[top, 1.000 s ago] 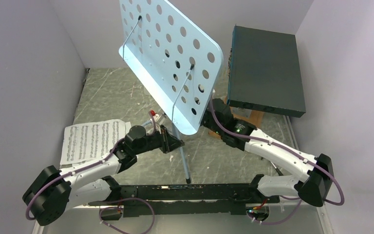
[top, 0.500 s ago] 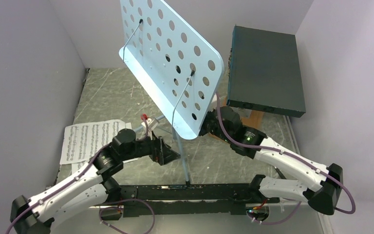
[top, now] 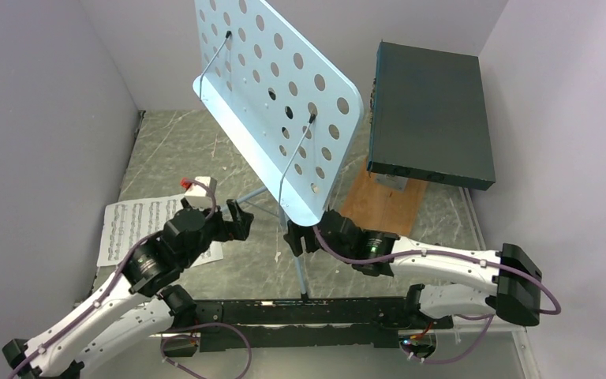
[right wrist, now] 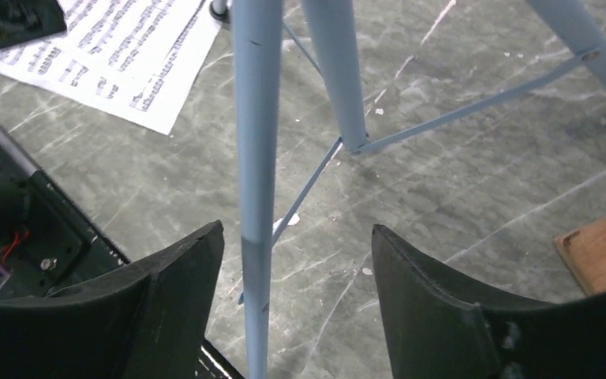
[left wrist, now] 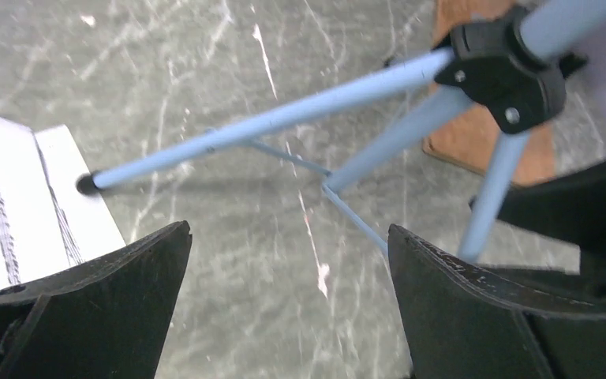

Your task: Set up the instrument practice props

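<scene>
Both arms are close at the light blue music stand (top: 278, 88), which stands on its tripod mid-table. The left gripper (top: 235, 221) and right gripper (top: 300, 238) are spread wide and empty. Sheet-music pages (top: 130, 227) lie flat at left, not yet on the stand; no metronome is in sight.

Left arm (top: 110, 304) partly hides sheet music (top: 130, 225); upper edge crops music stand (top: 276, 95).
</scene>
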`<act>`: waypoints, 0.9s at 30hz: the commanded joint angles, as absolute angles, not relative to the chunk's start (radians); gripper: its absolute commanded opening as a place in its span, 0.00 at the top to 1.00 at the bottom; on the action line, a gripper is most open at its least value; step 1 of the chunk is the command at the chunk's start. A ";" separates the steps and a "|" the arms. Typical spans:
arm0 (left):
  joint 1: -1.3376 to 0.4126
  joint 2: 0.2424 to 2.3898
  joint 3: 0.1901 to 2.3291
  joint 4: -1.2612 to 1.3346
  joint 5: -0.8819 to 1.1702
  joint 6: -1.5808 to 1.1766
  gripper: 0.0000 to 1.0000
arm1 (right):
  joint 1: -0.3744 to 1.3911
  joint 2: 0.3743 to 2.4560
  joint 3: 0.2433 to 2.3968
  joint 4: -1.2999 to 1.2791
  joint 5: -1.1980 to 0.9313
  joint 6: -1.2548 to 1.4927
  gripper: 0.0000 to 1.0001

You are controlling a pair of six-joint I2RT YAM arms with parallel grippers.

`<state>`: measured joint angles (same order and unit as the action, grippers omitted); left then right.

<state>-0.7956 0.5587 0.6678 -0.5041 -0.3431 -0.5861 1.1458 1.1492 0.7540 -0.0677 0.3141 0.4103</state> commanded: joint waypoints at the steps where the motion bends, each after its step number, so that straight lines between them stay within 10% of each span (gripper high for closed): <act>1: -0.794 0.668 0.679 -0.307 -0.477 -0.400 0.01 | 1.172 1.174 0.719 0.096 0.457 0.389 0.33; 14: -0.790 1.006 0.699 0.078 -0.380 -0.127 0.02 | 1.121 1.219 0.674 0.207 0.276 0.297 0.62; 27: -0.790 1.117 0.843 0.064 -0.402 0.070 0.72 | 0.982 1.179 0.692 0.144 0.128 0.261 0.99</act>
<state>-0.7845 1.1439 0.7361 0.0250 -0.4118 -0.0238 1.0302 1.2087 0.6819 0.1619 0.1204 0.3294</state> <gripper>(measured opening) 0.406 0.221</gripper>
